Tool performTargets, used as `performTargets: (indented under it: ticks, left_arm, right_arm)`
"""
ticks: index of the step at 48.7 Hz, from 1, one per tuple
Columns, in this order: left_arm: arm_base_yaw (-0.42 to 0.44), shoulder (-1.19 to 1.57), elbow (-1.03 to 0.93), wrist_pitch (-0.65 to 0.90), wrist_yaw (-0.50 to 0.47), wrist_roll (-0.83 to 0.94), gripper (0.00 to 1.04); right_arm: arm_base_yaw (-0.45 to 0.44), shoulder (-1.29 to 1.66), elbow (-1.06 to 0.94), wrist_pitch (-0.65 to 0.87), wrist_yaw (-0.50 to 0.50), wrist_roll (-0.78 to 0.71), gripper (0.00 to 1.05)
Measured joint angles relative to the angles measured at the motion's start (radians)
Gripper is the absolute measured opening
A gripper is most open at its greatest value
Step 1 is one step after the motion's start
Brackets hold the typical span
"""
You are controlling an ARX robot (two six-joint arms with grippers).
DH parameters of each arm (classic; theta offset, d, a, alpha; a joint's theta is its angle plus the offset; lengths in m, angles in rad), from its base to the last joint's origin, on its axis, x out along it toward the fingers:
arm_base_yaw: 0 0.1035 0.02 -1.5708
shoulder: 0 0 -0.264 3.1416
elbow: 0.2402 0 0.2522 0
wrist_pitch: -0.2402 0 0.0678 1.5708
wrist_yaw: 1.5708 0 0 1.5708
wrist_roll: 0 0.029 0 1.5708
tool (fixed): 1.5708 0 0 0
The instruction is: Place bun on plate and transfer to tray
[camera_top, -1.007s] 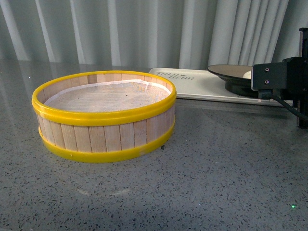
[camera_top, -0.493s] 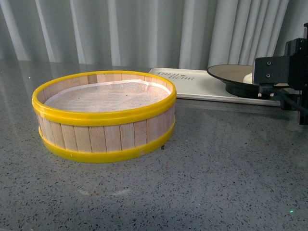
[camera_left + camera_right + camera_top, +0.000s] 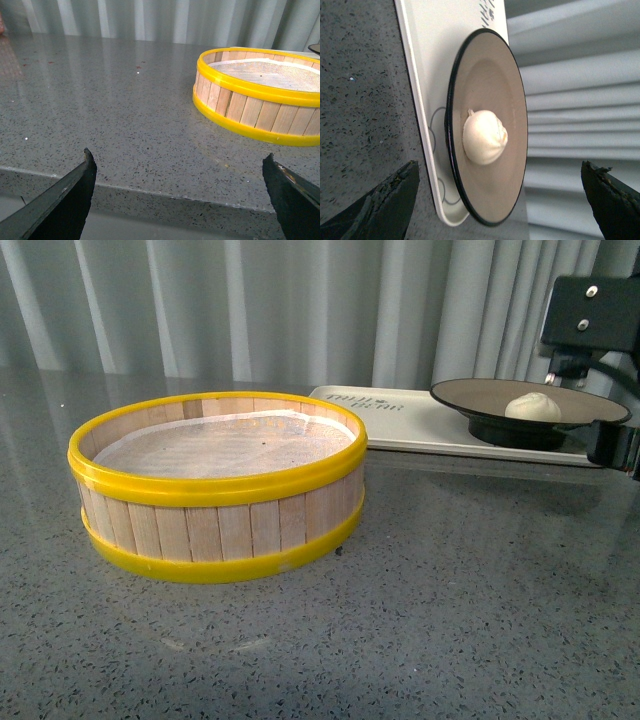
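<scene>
Curtained lab: speckled grey worktop (image 3: 450,590)

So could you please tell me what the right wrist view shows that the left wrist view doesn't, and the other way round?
Only the right wrist view shows the bun sitting on the plate, which rests on the tray. Only the left wrist view shows the steamer basket and the table's near edge. Both show the speckled grey table, pleated curtains behind it, and that arm's own open hand with nothing held: the left hand and the right hand.

White bun (image 3: 533,407) sits on black-rimmed plate (image 3: 470,393) atop cream tray (image 3: 400,415).
</scene>
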Motion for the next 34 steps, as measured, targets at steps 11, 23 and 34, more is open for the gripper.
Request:
performTargets:
  ticks: [11, 23, 34]
  left_arm:
    - [0.0, 0.0, 0.0, 0.0, 0.0, 0.0, 0.98]
    - [0.0, 0.0, 0.0, 0.0, 0.0, 0.0, 0.98]
    - [0.0, 0.0, 0.0, 0.0, 0.0, 0.0, 0.98]
  right_arm:
    - [-0.024, -0.224, -0.045, -0.015, 0.089, 0.547, 0.96]
    - [-0.029, -0.278, -0.28, 0.287, 0.176, 1.081, 0.68]
    - [-0.033, -0.47, -0.625, 0.439, 0.177, 1.302, 0.16]
